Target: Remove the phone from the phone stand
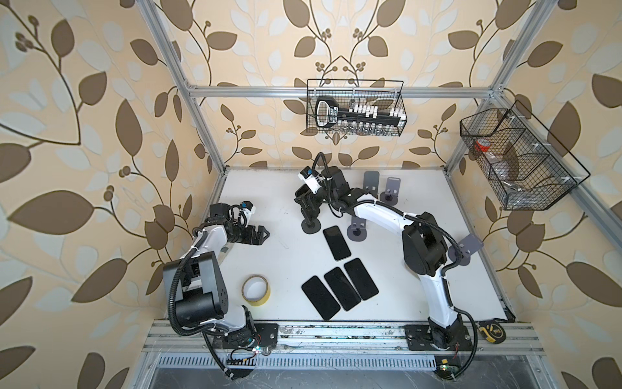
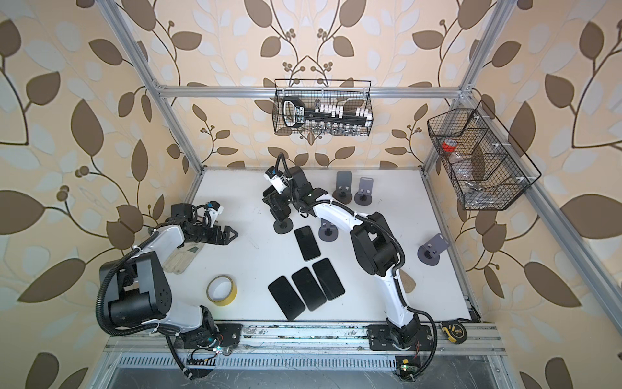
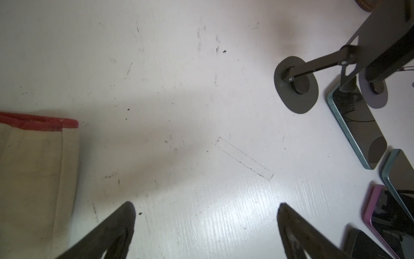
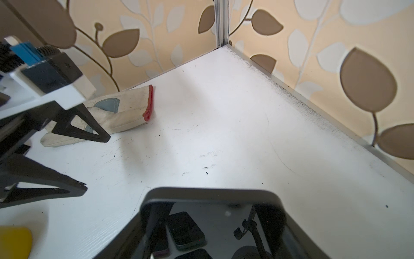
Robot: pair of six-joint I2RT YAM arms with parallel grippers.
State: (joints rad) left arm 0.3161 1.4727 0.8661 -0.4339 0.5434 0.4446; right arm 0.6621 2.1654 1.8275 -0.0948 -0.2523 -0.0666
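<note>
At the dark phone stand (image 1: 311, 226): right gripper (image 1: 308, 207) clamped on the sides of the phone (image 4: 210, 208).
Left gripper (image 1: 262, 234): jaws wide, empty, above table (image 1: 286, 208).

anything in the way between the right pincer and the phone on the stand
Nothing visible: the right pincer seems closed on the phone, on the dark stand. The left pincer hangs open, well apart.
</note>
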